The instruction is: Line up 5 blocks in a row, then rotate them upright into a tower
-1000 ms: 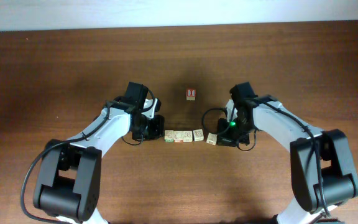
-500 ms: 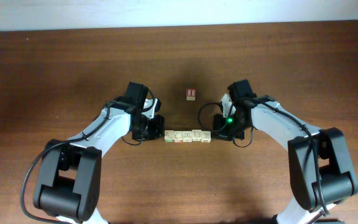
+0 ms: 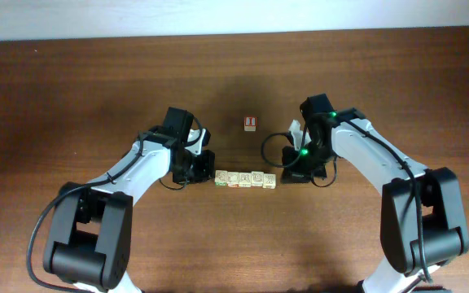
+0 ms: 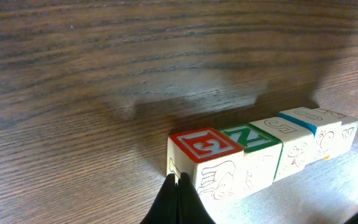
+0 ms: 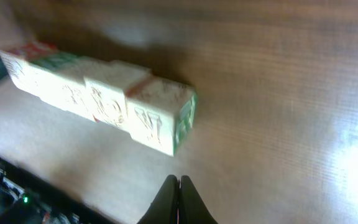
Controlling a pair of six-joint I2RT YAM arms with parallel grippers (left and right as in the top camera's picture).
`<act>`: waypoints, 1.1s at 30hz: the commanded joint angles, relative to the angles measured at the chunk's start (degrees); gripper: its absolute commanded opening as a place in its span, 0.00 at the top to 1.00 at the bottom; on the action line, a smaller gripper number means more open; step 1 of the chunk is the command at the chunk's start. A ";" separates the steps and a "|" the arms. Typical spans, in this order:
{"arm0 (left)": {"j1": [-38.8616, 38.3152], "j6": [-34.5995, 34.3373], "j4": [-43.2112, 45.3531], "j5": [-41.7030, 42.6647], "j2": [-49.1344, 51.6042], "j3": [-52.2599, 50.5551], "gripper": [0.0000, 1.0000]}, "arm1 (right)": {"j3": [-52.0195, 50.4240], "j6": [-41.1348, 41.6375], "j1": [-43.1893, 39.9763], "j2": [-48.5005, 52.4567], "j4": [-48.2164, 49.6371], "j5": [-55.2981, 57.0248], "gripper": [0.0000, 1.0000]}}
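Left gripper [image 4: 179, 191] closed, empty, tips at end of blocks [image 3: 245, 178]; right gripper [image 5: 179, 191] closed, empty, just beside; best to nudge squarely, lest they buckle.

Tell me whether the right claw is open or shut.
Shut. The right claw has its fingertips pressed together with nothing between them, just off the end of the blocks.

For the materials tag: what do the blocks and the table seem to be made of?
The blocks look like pale, matte wood, probably unvarnished: cream faces with printed red, green and blue letters and line drawings. The table looks like dark brown wood or wood-look laminate: long grain lines, with a soft sheen under the light.
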 commanded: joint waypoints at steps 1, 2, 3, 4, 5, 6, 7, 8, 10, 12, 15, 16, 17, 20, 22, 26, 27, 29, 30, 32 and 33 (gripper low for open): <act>-0.28 -0.35 0.09 1.05 0.57 -0.28 1.00 | -0.39 -0.33 3.23 0.00 -1.16 1.46 0.96; -0.28 -0.35 0.09 1.05 0.57 -0.28 1.00 | -0.94 0.39 4.46 0.02 -0.90 2.29 0.96; -0.28 -0.35 0.09 1.05 0.57 -0.28 1.00 | -1.86 2.29 5.90 0.02 -0.22 4.28 0.96; -0.28 -0.35 0.09 1.03 0.57 -0.28 1.00 | -2.43 3.76 6.71 0.02 0.57 5.77 0.96; -0.28 -0.35 0.09 1.03 0.57 -0.28 1.00 | -2.69 4.90 7.08 0.09 1.25 6.82 0.96; -0.28 -0.35 0.09 1.05 0.57 -0.28 1.00 | -2.73 6.19 7.15 0.13 1.66 7.91 0.96; -0.28 -0.35 0.09 1.03 0.57 -0.28 1.00 | -2.75 6.45 7.13 0.13 2.62 8.26 0.96; -0.28 -0.35 0.09 1.05 0.57 -0.28 1.00 | -2.75 6.80 7.10 0.13 3.74 8.61 0.96; -0.28 -0.35 0.09 1.03 0.57 -0.28 1.00 | -2.78 6.80 7.13 0.35 5.90 8.59 0.96; -0.28 -0.35 0.09 1.05 0.57 -0.28 1.00 | -2.80 6.80 7.15 0.87 5.70 8.50 0.96; -0.28 -0.35 0.09 1.05 0.57 -0.28 1.00 | -2.78 6.75 7.13 0.85 4.28 6.29 0.96; -0.28 -0.35 0.09 1.03 0.57 -0.28 1.00 | -2.78 6.78 7.13 0.85 4.11 5.92 0.96; -0.28 -0.35 0.09 1.03 0.57 -0.28 1.00 | -2.78 6.75 7.13 0.85 3.98 5.77 0.96; -0.28 -0.35 0.07 1.03 0.57 -0.28 1.00 | -2.78 6.75 6.82 0.85 4.02 6.01 0.96; -0.28 -0.35 0.09 1.03 0.57 -0.28 1.00 | -2.29 6.75 4.76 -0.02 4.28 5.73 0.96; -0.28 -0.35 0.09 1.05 0.57 -0.28 1.00 | -1.14 -3.67 -6.10 -2.64 4.39 -5.09 0.96; -0.28 -0.35 0.11 1.03 0.57 -0.28 1.00 | -1.38 -5.42 -7.06 -2.32 4.90 -7.08 0.96; -0.28 -0.35 0.11 1.03 0.57 -0.28 1.00 | -3.02 -7.28 -7.56 -0.61 8.17 -10.58 0.96; -0.28 -0.35 0.11 1.05 0.57 -0.28 1.00 | -3.82 -7.28 -7.06 0.28 10.01 -11.85 0.96; -0.28 -0.35 0.11 1.03 0.57 -0.28 1.00 | -6.19 -6.75 -6.10 1.88 13.94 -13.81 0.96; -0.28 -0.35 0.09 1.05 0.57 -0.28 1.00 | -6.73 -6.78 -5.99 2.45 14.10 -13.81 0.96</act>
